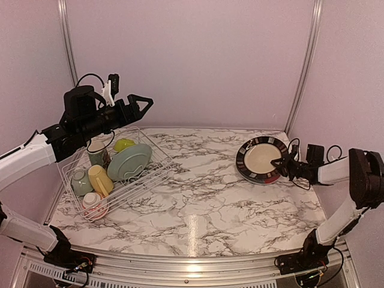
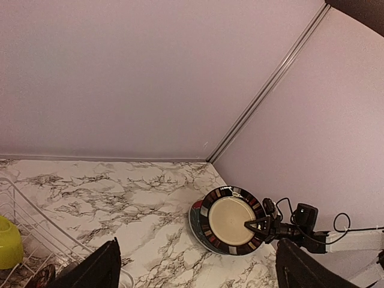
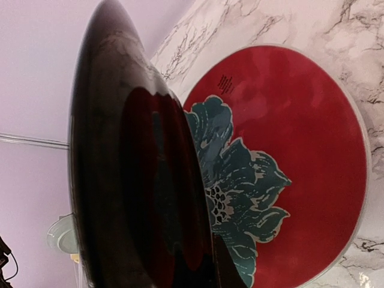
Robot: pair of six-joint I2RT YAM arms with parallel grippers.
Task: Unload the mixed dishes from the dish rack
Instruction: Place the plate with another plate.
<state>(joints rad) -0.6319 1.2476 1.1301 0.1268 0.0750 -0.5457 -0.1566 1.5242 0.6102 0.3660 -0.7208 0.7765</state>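
Observation:
The dish rack (image 1: 155, 170) of white wire stands at the left. It holds a pale green plate (image 1: 129, 162), a lime-green bowl (image 1: 124, 144), a yellow mug (image 1: 100, 179), other mugs and a red-patterned bowl (image 1: 95, 205). My left gripper (image 1: 146, 103) hovers high above the rack, open and empty, its fingers (image 2: 99, 270) framing the far right corner. At the right, my right gripper (image 1: 282, 163) is shut on the rim of the black-rimmed cream plate (image 1: 261, 157). That plate's dark underside (image 3: 138, 180) tilts over the red patterned plate (image 3: 288, 156), which lies flat on the table.
Marble tabletop (image 1: 204, 198) spreads between the rack and the plates. Pale walls close the back and both sides, and the plates sit near the right wall. Cables trail from the right wrist (image 1: 312, 157).

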